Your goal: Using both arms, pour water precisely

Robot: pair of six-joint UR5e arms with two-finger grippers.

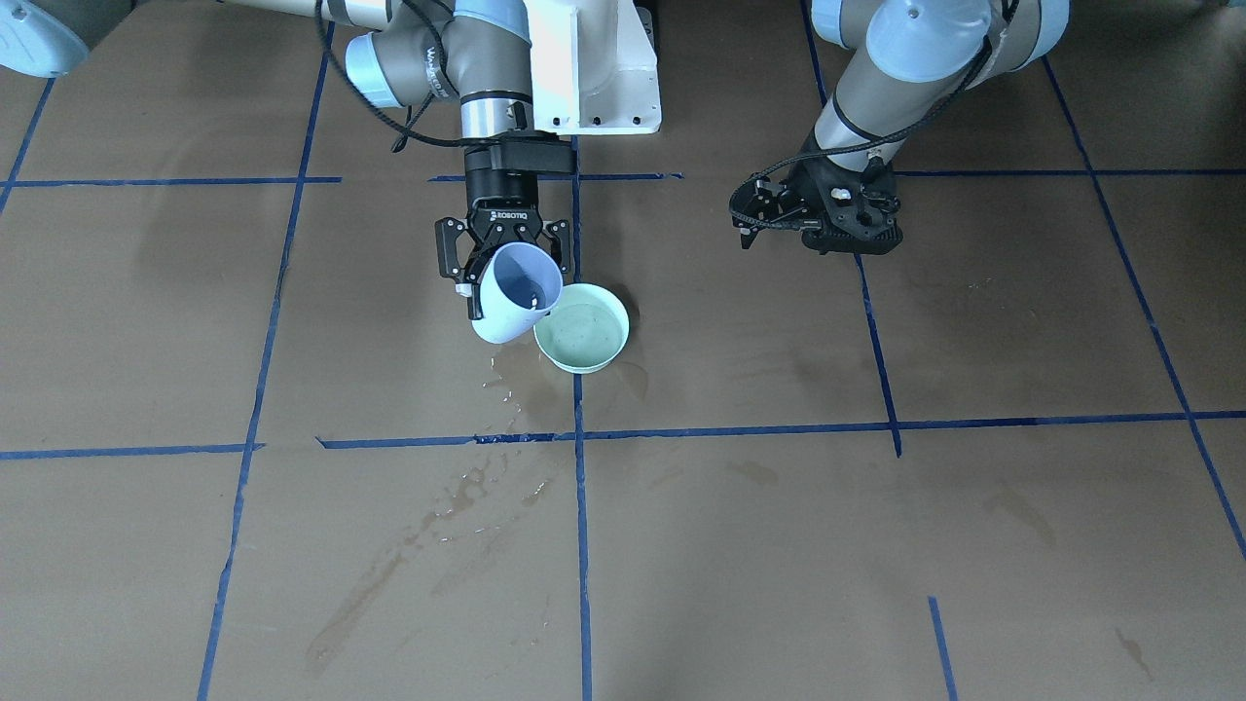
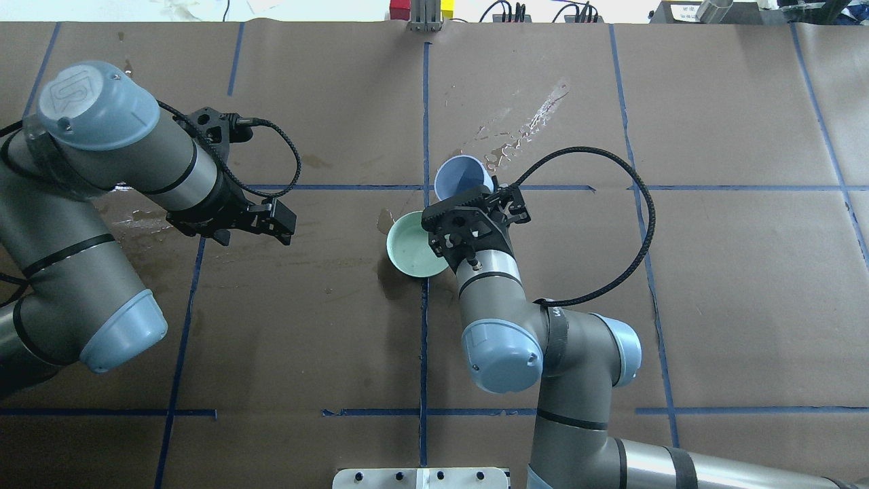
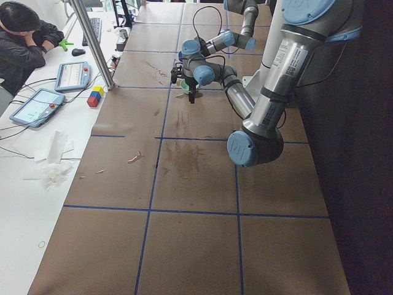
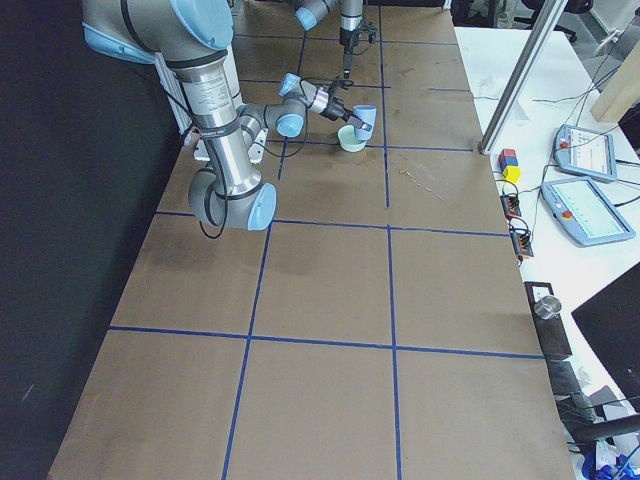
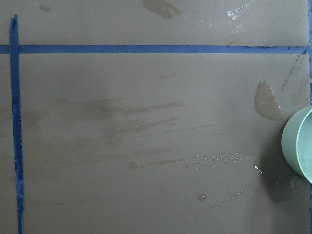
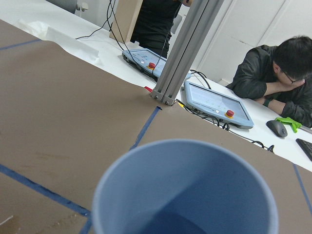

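My right gripper [image 1: 514,287] is shut on a pale blue cup [image 1: 504,316]. It holds the cup tilted, with the lip over the near rim of a mint green bowl [image 1: 569,362]. From overhead the cup [image 2: 458,176] sits just beyond the bowl [image 2: 406,252]. Water shows only as a faint speckled sheen inside the bowl [image 1: 584,329]. I see no stream. The right wrist view looks into the cup [image 6: 185,195], which is dark at the bottom. My left gripper [image 1: 852,239] points down, empty, well to the side of the bowl. It is open.
Wet streaks and droplets lie on the brown paper in front of the bowl [image 1: 467,497]. A small puddle [image 5: 267,100] lies beside the bowl [image 5: 300,146]. Blue tape lines grid the table. The white pedestal [image 1: 594,68] stands behind. An operator [image 6: 278,68] sits at the far edge with tablets.
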